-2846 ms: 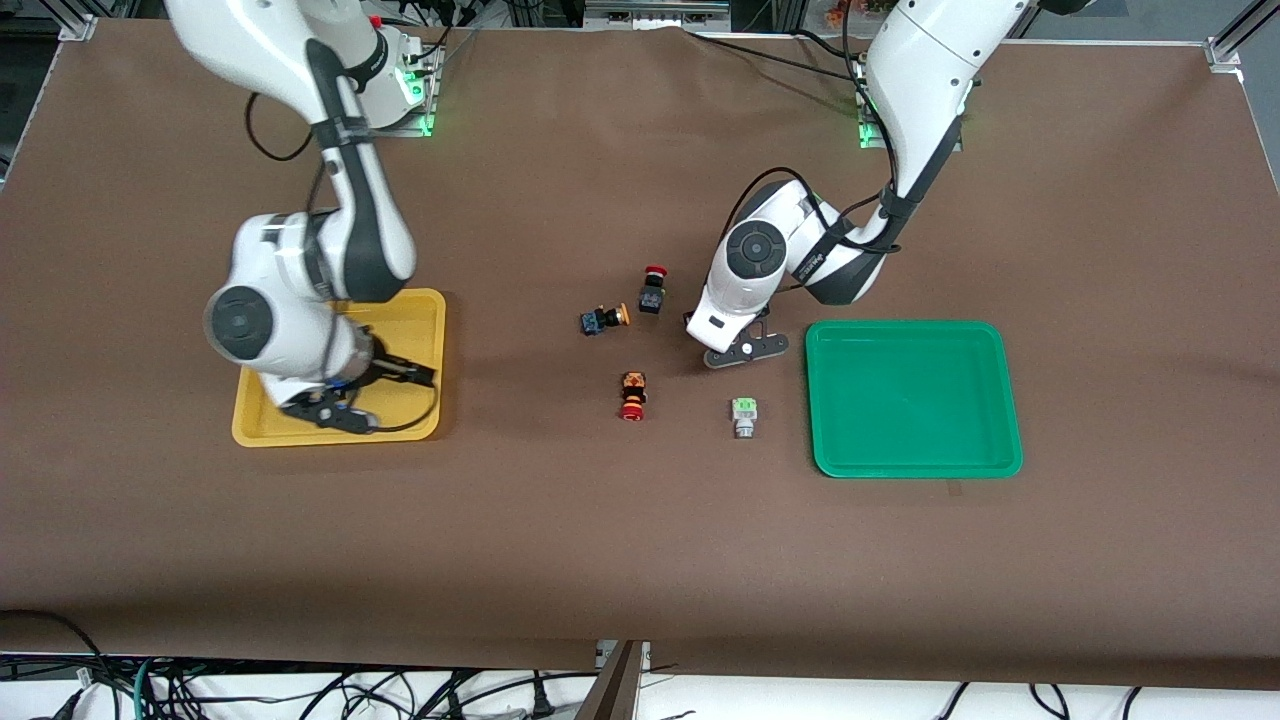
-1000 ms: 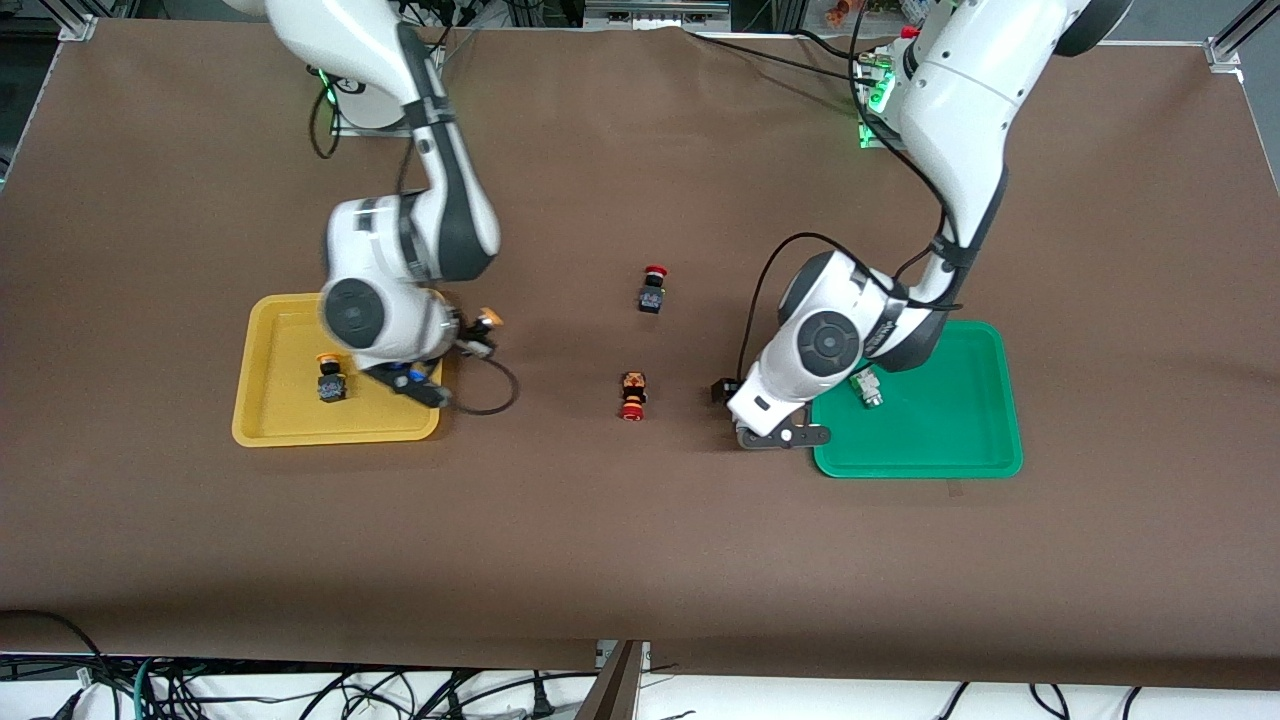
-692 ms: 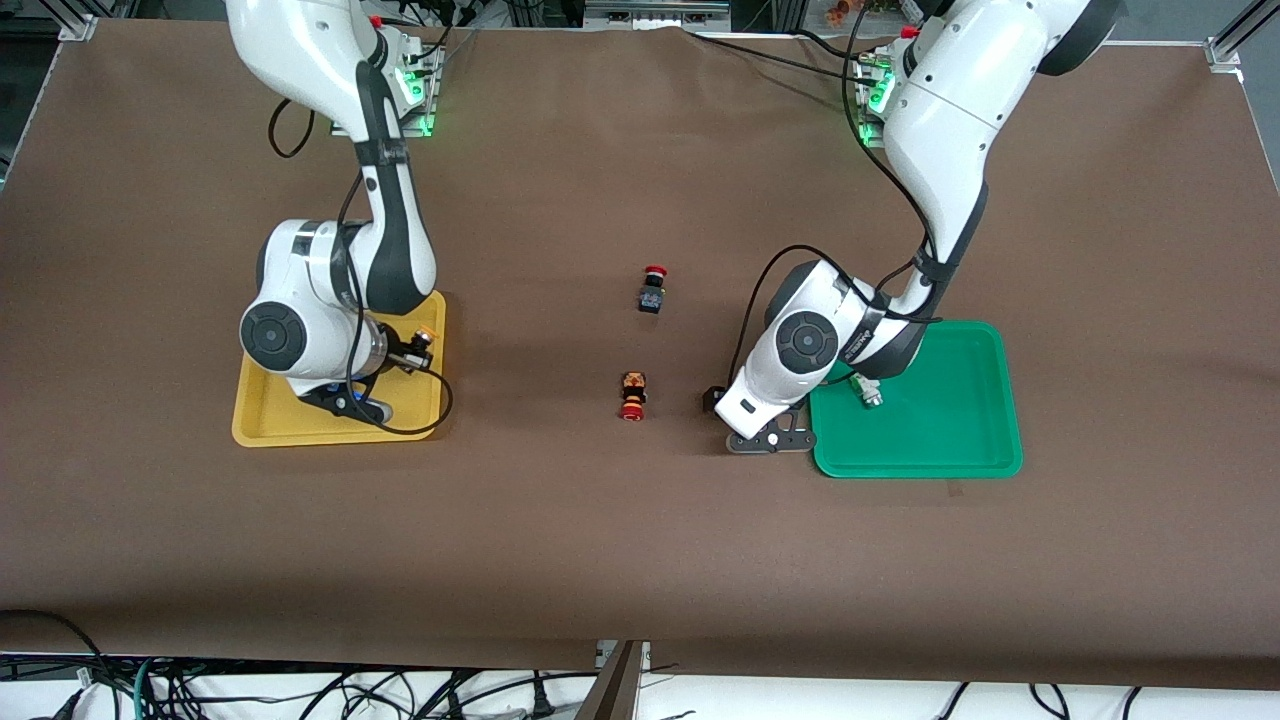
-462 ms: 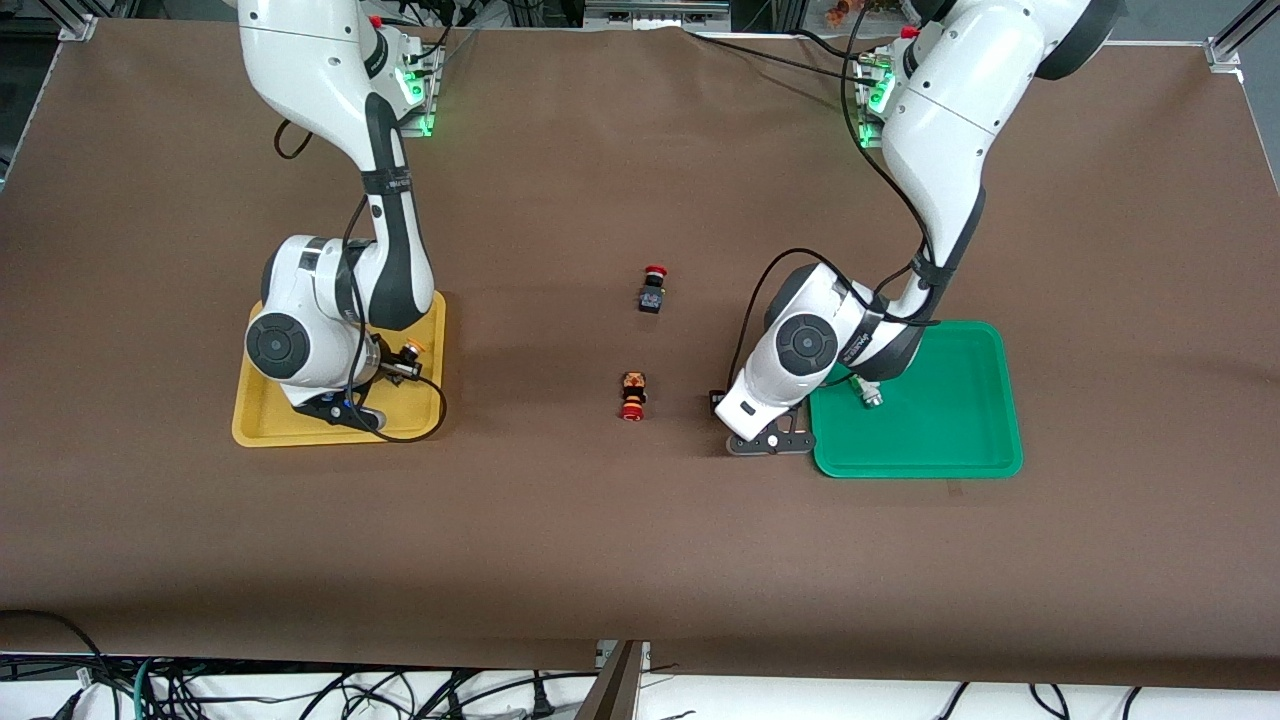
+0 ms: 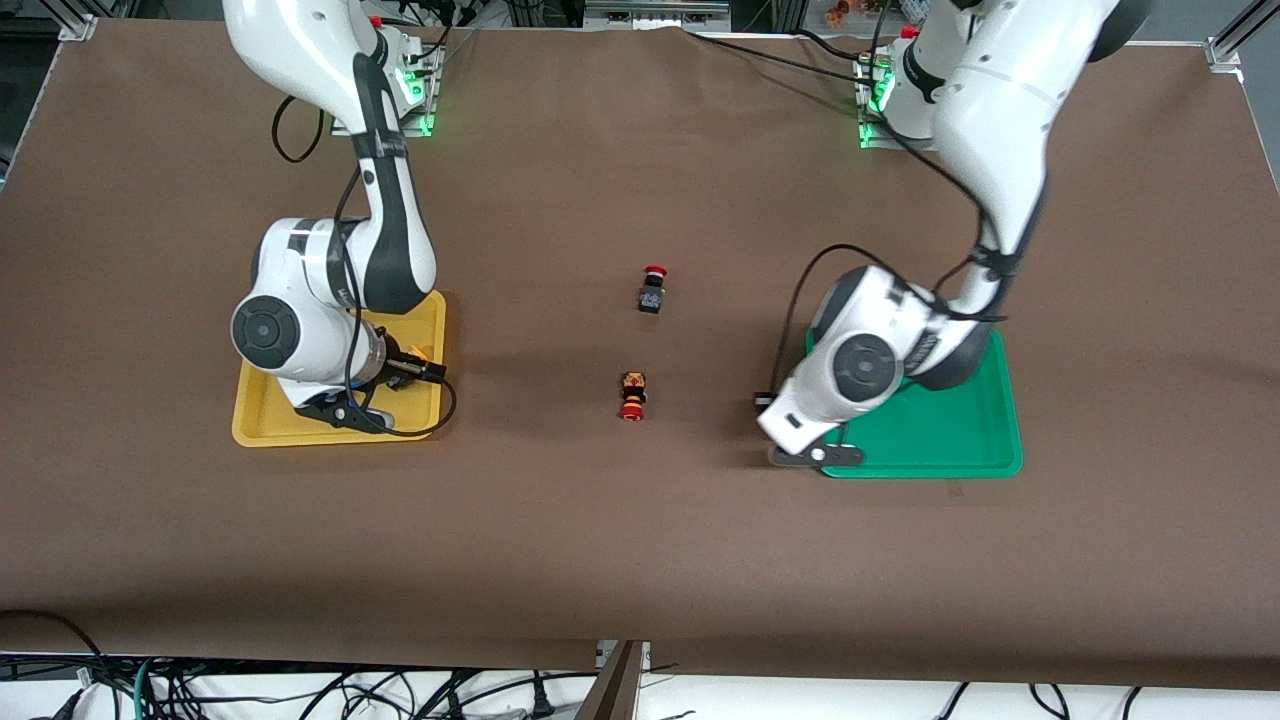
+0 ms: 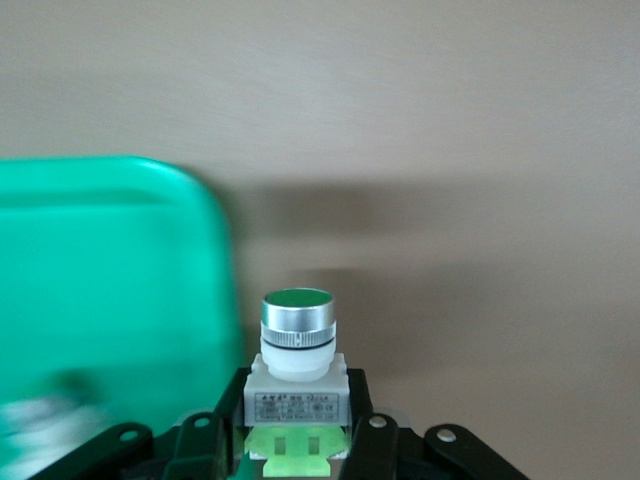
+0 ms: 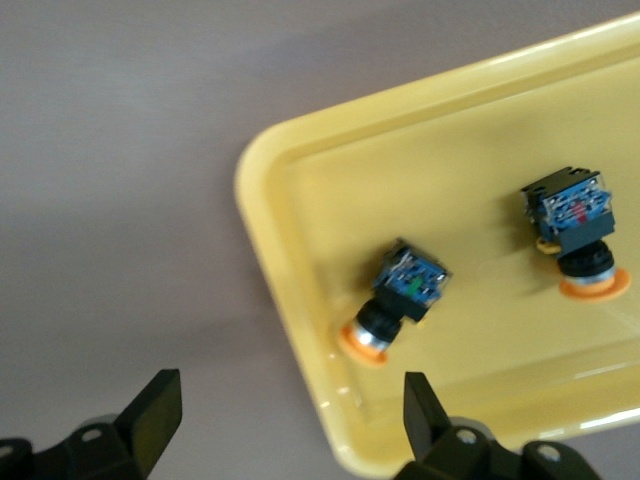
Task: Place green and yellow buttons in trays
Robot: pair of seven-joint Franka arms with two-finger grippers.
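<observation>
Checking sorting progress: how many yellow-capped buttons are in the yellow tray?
2: both lie in the yellow tray, one yellow-capped button near its rim, the other deeper inside, under the open right gripper.

A robotics lab: two white Franka arms [image 5: 330, 150] bolted to a wide table under brown paper [image 5: 600, 560], aluminium framing [image 5: 70, 25] at the corners, loose black cables [image 5: 300, 690] under the near edge.

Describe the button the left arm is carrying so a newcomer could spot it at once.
Find the green tray toward the left arm's end of the table. The left hand hangs over the tray's rim, at the edge that faces the table's middle, shut on the green button. Unlike the dark buttons, this one has a whitish body, a silver collar and a green top.
</observation>
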